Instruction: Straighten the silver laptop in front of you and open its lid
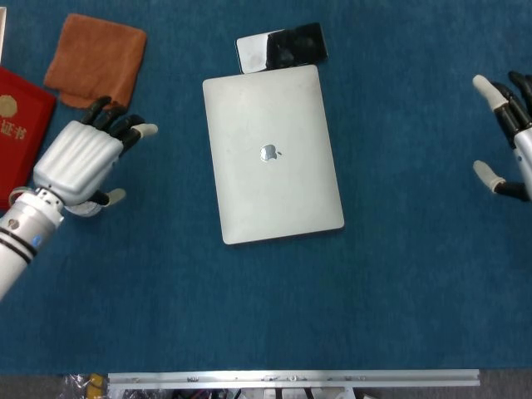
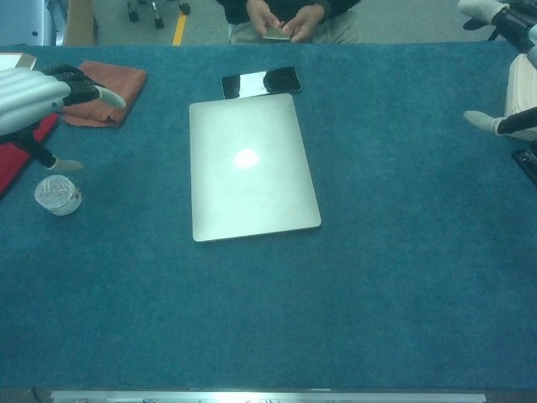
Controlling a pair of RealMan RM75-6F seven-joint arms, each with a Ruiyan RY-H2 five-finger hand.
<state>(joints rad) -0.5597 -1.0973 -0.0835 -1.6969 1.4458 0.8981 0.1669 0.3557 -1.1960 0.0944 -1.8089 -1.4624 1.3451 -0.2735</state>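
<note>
Table (image 1: 399, 316), blue felt top, carries everything I list here.
Silver laptop (image 1: 273, 154): lid closed, flat at centre, turned slightly out of square with the table edge.
My left hand (image 1: 81, 160): above the felt well left of the laptop, fingers apart, holding nothing.
My right hand (image 1: 509, 141): at the right frame edge, well apart from the laptop, fingers spread, thumb out, nothing in it.
Orange cloth (image 1: 97, 61): folded, far left corner.
Red booklet (image 1: 18, 125): left edge, gold lettering.
Black phone (image 1: 281, 47): touching the laptop's far edge.
Clear round container (image 2: 57, 195): near my left hand in the chest view.
</note>
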